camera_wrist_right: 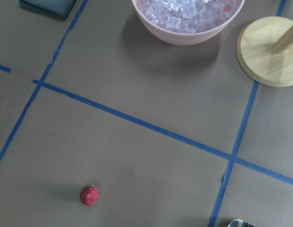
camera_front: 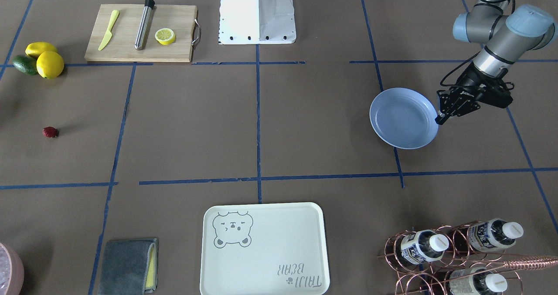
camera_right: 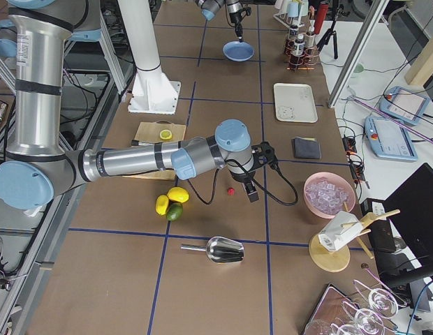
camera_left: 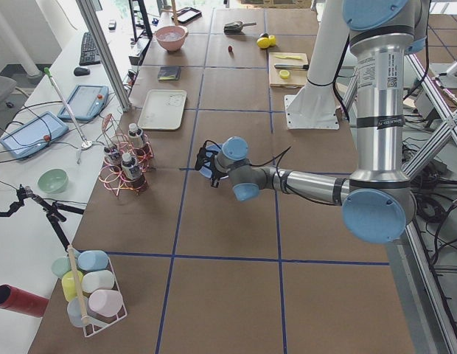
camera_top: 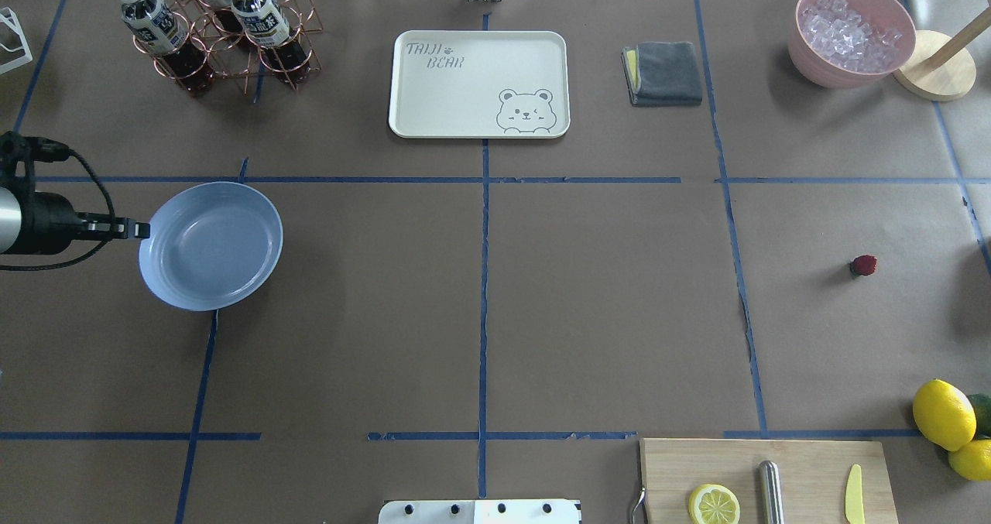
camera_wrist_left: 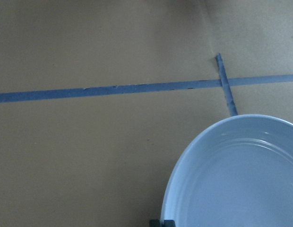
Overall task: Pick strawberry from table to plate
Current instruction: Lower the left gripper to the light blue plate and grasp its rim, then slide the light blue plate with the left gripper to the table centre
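Observation:
The strawberry, small and dark red, lies alone on the brown table; the right wrist view has it low and left. My right gripper hovers just beside it and shows only in the exterior right view, and it is open. Far across the table the light-blue plate is held up in the air. At its outer rim my left gripper is shut on the edge, fingers together.
A cream bear tray, grey cloth, pink ice bowl and bottle rack line the far side. The cutting board with a lemon half and two lemons sit near the robot base.

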Action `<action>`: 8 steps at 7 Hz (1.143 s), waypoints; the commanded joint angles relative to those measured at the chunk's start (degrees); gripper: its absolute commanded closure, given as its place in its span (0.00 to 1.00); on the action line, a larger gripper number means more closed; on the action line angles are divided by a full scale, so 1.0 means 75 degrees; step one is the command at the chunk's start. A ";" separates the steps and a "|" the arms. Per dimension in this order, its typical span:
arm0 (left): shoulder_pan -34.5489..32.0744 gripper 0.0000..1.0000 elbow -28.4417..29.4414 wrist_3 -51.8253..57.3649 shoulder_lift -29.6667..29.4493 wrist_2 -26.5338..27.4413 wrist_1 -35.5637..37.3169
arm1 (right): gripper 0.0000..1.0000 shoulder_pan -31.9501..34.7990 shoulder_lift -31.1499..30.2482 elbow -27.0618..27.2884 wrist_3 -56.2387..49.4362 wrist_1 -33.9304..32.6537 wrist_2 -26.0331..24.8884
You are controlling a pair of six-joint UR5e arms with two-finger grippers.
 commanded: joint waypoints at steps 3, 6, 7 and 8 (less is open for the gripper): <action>0.1989 1.00 -0.0121 -0.2228 -0.3333 0.1286 0.3014 | 0.00 0.0000 0.0012 0.0000 0.0013 -0.0001 -0.0003; 0.3027 1.00 0.0478 -0.2759 -0.4010 0.2135 0.3058 | 0.00 -0.0012 0.0093 0.0000 0.0013 -0.0059 -0.0003; 0.3040 0.82 0.0583 -0.2747 -0.4022 0.2137 0.3035 | 0.00 0.0000 0.0105 0.0000 0.0025 -0.0059 -0.0003; 0.3075 0.01 0.0595 -0.2666 -0.4034 0.2149 0.3023 | 0.00 -0.0012 0.0117 0.0000 0.0268 -0.0025 -0.0003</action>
